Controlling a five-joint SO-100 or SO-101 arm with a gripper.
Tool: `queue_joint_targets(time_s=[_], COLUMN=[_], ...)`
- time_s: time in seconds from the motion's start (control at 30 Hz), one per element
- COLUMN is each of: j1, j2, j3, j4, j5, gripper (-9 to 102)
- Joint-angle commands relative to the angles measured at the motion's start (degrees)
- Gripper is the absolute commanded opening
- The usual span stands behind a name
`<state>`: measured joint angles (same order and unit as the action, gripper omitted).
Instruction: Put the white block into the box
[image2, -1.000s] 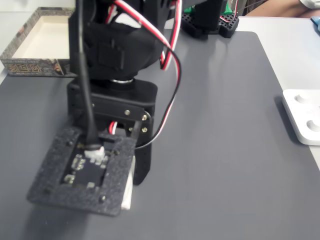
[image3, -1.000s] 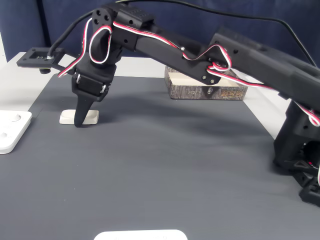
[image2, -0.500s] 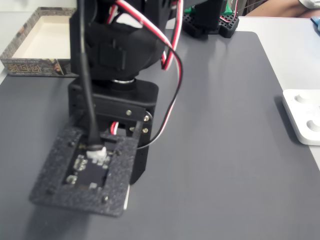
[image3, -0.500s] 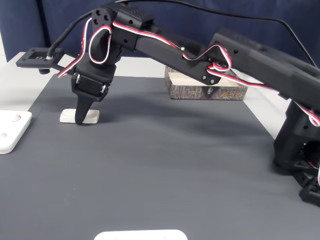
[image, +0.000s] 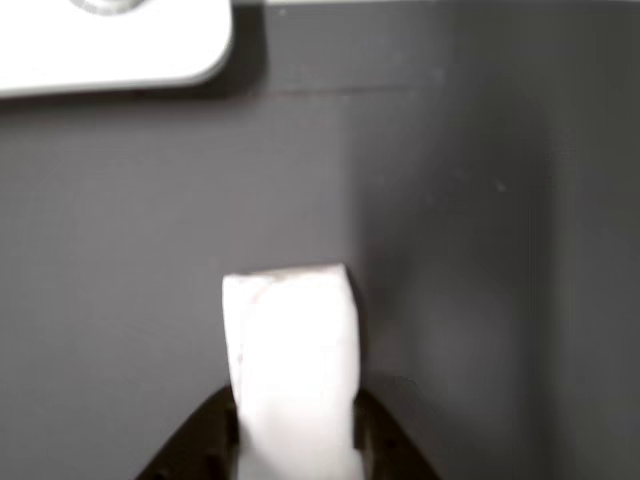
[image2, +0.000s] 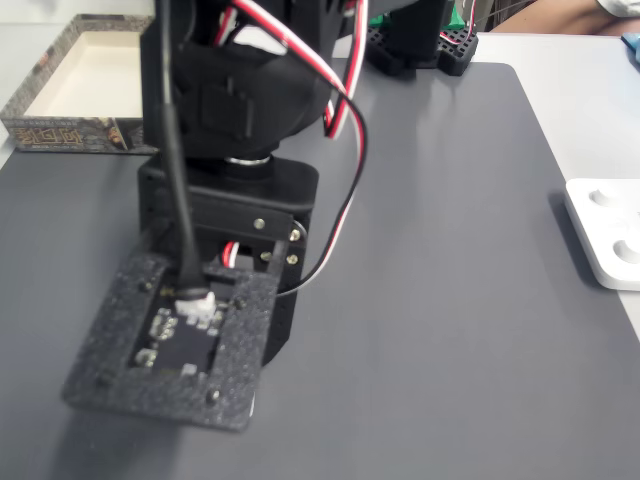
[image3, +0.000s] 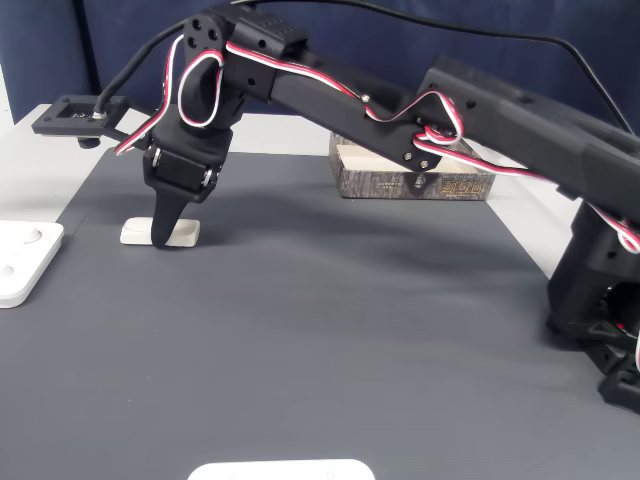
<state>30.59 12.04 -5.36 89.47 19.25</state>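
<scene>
The other view is centred on the white block (image: 290, 360), which lies flat on the dark grey mat (image: 480, 250) with its near end between the two black fingertips (image: 205, 440) of the gripper (image: 292, 445). The fingertips are seen touching or almost touching the block's long sides, so the gripper is judged to be pinching the block, though firm contact cannot be confirmed. In a fixed view the block (image3: 183, 232) is shown resting on the mat (image3: 330, 330) with the gripper (image3: 166, 238) planted over its middle, and the box (image3: 420, 180) stands well apart, behind the arm. In a fixed view the box (image2: 70, 90) is seen at the mat's far left corner, with the knobbed white plate (image2: 605, 235) off the right edge.

For the step in hand, the grasp, the squeeze should be completed before any lift, with the fingertips kept square to the long sides so the smooth block is not twisted out. The lift should then be made straight up, high enough for the box wall to be cleared.
</scene>
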Motion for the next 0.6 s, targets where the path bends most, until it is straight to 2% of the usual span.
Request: queue_joint_targets(time_s=[0.0,0.37,0.57], j1=[-0.3,-0.2,0.7], j2=[0.5,1.1,9.0], j3=[-3.3,-3.3,2.9], j4=[0.5,0.5,0.5], j5=[0.4,0.5,3.9], gripper=[-2,-2,-2])
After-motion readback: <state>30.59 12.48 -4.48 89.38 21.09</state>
